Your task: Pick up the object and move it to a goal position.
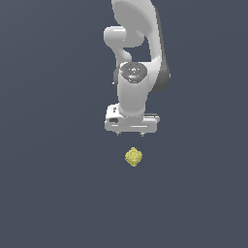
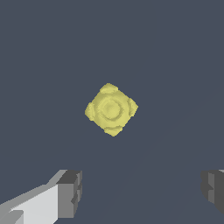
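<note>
While the jaws stand wide apart with nothing between them, the gripper [image 1: 130,134] hangs above the floor, fingers pointing down. Wrist view shows both dark pads [image 2: 70,194] spread far to either side, gap empty.

Object [image 1: 133,157] lies on the bare floor, apart from the jaws, untouched. Exterior view: just below the gripper and slightly toward that view's right. Wrist view: object [image 2: 111,109] sits ahead of the finger line, not between the pads.

Progress, as judged: 0 of 2 steps done. No grasp yet; no lift. Remaining: centre over object, descend, close, carry. No goal marker visible.
</note>
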You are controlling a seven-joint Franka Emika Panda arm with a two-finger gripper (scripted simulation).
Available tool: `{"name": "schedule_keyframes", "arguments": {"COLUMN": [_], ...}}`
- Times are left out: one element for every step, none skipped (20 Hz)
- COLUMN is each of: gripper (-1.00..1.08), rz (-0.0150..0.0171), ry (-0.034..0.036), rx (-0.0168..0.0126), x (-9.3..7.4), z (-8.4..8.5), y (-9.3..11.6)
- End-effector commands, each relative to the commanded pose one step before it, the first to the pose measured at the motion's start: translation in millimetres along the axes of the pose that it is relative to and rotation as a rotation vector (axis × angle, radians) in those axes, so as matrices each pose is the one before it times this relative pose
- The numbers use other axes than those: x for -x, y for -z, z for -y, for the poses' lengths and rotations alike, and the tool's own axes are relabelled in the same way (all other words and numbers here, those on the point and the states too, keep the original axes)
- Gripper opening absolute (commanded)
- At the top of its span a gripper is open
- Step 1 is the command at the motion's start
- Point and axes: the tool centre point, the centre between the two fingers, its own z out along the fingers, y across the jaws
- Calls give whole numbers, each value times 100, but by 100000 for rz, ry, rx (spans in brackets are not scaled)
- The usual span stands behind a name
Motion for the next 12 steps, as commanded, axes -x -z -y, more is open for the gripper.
{"name": "schedule_keyframes", "arguments": {"gripper": [100,100,100,100,100,100,100,100,100,100,100,100], "rz": [13,-12,-14,-15,-15,-16,-18,-21,-24,-27,-31,-35], "ry": [-2122,-1192,-1322,-1446,-1570,-1700,-1833,-1970,-2103,-2235,-2370,-2502], "rx": [-50,-29,-31,-31,-31,-30,-30,-28,-26,-23,-20,-15], "x": [-163,-96,-107,-115,-122,-130,-139,-147,-155,-161,-167,-172], "z": [92,35,39,45,56,63,70,76,84,94,102,113], "y": [-215,-108,-119,-132,-146,-159,-172,-186,-199,-214,-228,-243]}}
